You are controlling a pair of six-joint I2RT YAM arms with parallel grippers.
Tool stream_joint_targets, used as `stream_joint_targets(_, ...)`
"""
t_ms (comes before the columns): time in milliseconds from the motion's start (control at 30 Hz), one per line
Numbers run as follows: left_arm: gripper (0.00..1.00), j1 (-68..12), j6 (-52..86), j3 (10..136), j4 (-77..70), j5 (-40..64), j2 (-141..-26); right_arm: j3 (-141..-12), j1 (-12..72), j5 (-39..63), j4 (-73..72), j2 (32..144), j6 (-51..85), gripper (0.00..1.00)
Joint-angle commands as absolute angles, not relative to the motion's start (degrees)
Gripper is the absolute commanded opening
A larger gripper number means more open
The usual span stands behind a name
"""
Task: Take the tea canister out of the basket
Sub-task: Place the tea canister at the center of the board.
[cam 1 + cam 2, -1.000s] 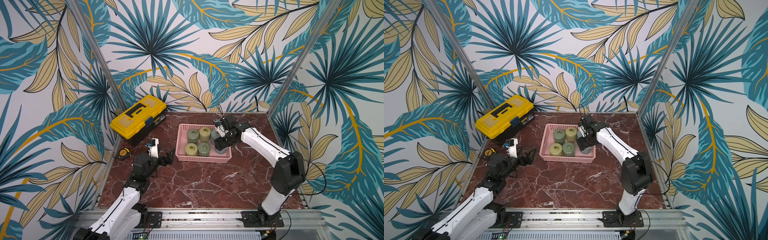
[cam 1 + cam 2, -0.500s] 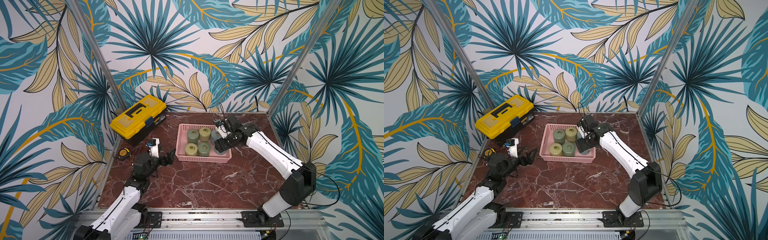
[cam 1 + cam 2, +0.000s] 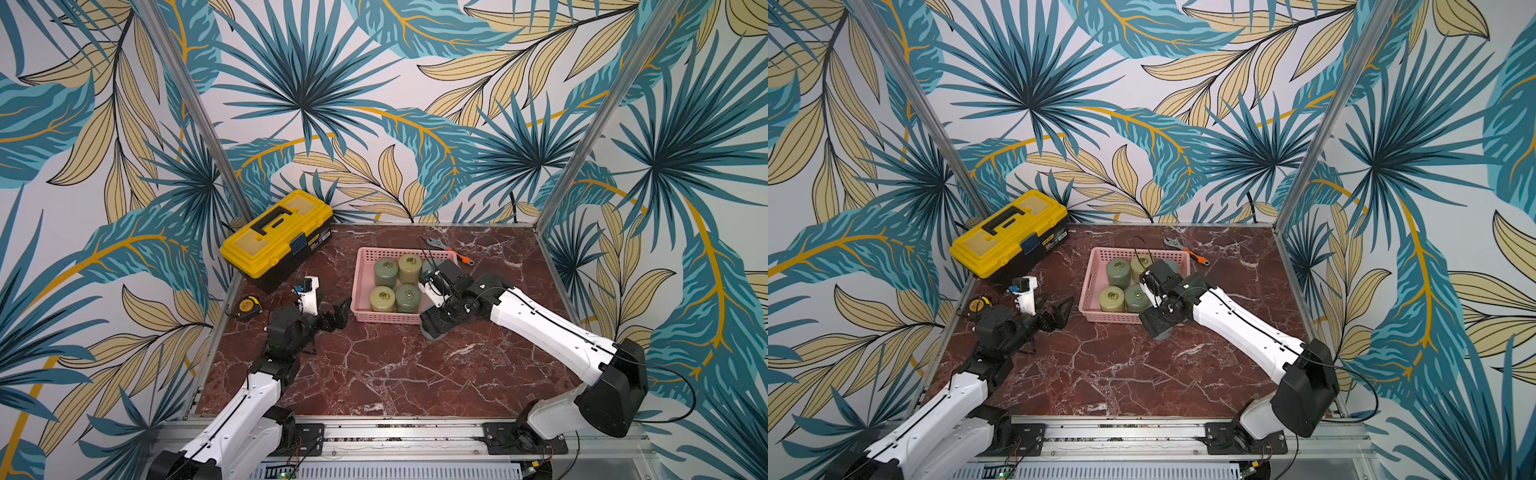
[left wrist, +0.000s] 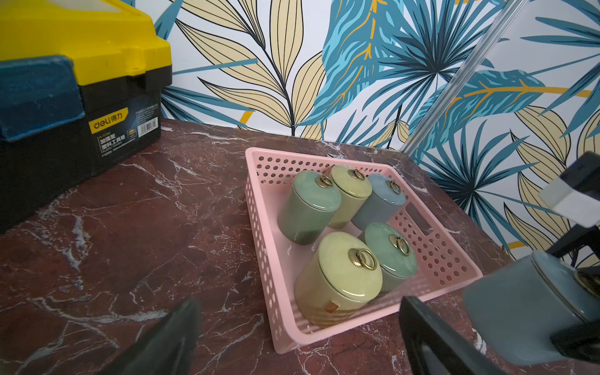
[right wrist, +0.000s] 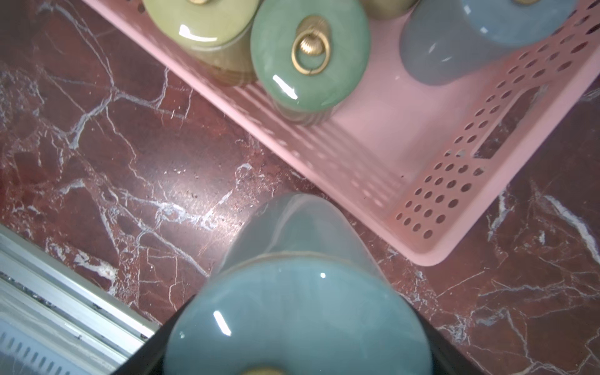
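Note:
The pink basket (image 3: pixel 382 318) (image 3: pixel 1108 318) (image 4: pixel 259 227) (image 5: pixel 454 181) stands mid-table and holds several lidded tea canisters, green, yellow and one blue-grey (image 4: pixel 380 201). Another blue-grey tea canister (image 3: pixel 434 334) (image 3: pixel 1160 334) (image 4: pixel 513 311) (image 5: pixel 298 318) is outside the basket, just off its front right corner, upright and low over the marble. My right gripper (image 3: pixel 436 326) (image 3: pixel 1156 322) (image 5: pixel 298 341) is shut on it from above, a black finger on each side. Whether it touches the table I cannot tell. My left gripper (image 3: pixel 336 316) (image 3: pixel 1059 313) (image 4: pixel 298 341) hangs open and empty by the basket's front left corner.
A yellow-and-black toolbox (image 3: pixel 276 232) (image 4: pixel 74 81) sits at the back left, a yellow tape measure (image 3: pixel 248 305) near the left edge. An adjustable wrench (image 3: pixel 451 251) lies behind the basket. Walls close in three sides; a metal rail (image 5: pixel 48 292) runs along the front.
My right gripper has carried the blue-grey canister from the basket's right end out over the front rim towards the table's front. The left arm has stayed still.

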State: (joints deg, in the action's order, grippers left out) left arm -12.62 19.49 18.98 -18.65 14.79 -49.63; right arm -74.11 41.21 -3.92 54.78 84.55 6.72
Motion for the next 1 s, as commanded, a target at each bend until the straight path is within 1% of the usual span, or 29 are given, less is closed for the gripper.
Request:
stream_joint_targets(0, 1.00, -12.60, 19.42, 17.05, -20.30, 14.80, -49.99, -71.97, 43.96, -5.90, 53.97, 81.80, 10.30, 0.54)
stream_joint_targets(567, 1.00, -12.65, 19.60, 17.05, -20.13, 14.41, -50.04, -64.80, 57.41, -10.55, 49.83, 79.28, 19.88, 0.52)
stream_joint_targets(967, 1.00, -12.63, 19.71, 17.05, -20.13, 14.38, -50.13, -62.32, 67.15, -11.62, 45.61, 82.33, 26.72, 0.52)
